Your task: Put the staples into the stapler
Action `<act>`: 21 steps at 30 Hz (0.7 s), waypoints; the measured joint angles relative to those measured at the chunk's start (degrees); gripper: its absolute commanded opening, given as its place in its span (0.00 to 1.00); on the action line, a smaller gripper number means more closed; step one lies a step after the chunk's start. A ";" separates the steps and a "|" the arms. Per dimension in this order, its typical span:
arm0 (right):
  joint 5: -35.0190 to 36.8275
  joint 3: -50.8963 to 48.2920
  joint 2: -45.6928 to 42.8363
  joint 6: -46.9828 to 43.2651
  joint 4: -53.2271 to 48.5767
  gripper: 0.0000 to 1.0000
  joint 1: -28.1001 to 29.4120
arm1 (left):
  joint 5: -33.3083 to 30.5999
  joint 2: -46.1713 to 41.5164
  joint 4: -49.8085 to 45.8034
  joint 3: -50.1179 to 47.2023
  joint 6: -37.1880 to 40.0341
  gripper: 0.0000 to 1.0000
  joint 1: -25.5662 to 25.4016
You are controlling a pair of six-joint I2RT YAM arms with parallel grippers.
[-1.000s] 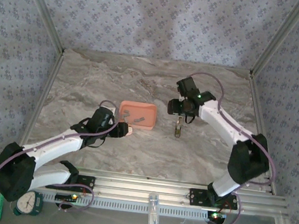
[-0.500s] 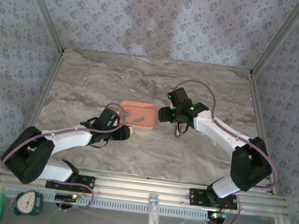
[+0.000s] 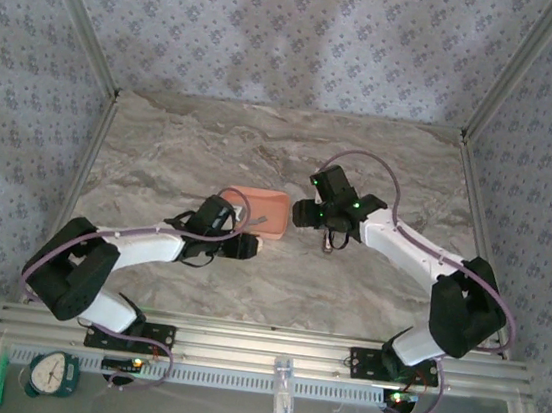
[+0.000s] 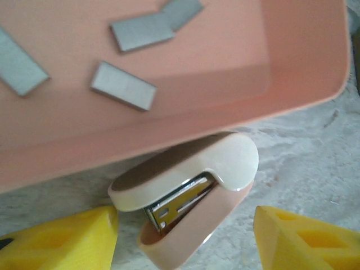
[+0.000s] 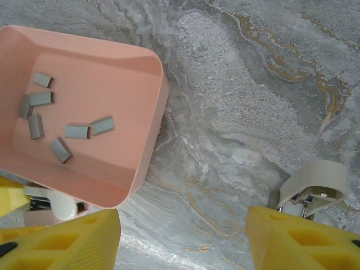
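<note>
My left end effector (image 4: 185, 225) is open, its yellow fingers (image 4: 62, 239) on either side of the stapler (image 4: 191, 185). The stapler lies on the worktop (image 4: 315, 163), hard against the near outer wall of the tray (image 4: 329, 73). I cannot tell if the two touch. Its mouth gapes a little, with the metal channel showing. One finger sits just beside that mouth end, and the other is a short way from the rounded end.

The staples (image 4: 124, 85) lie loose and flat on the tray floor, and none is loaded.

My right end effector (image 5: 183, 225) is also open and holds nothing. It hangs over bare worktop to the right of the tray, near a small pale object with metal parts (image 5: 313, 183) that I cannot identify.

As I judge it, the main risk is uneven closing. The nearer finger would reach the stapler first and could spin it or shove it along the tray wall. Pressing toward the tray could push the tray itself and scatter the strips. A pinch across the top and base could snap the mouth shut and hide the channel. The strips are thin and lie flat, so my right fingers may slide over them or drag several at once.
</note>
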 measured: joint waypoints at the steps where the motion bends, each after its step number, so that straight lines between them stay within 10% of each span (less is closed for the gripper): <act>1: 0.00 -0.26 -0.35 0.00 0.17 0.62 0.00 | 0.26 -0.33 -0.20 0.02 0.37 0.64 -0.13; 21: 1.07 -1.95 -3.08 -0.70 2.10 0.62 1.46 | -5.31 -2.73 -2.38 0.42 20.31 0.75 -0.44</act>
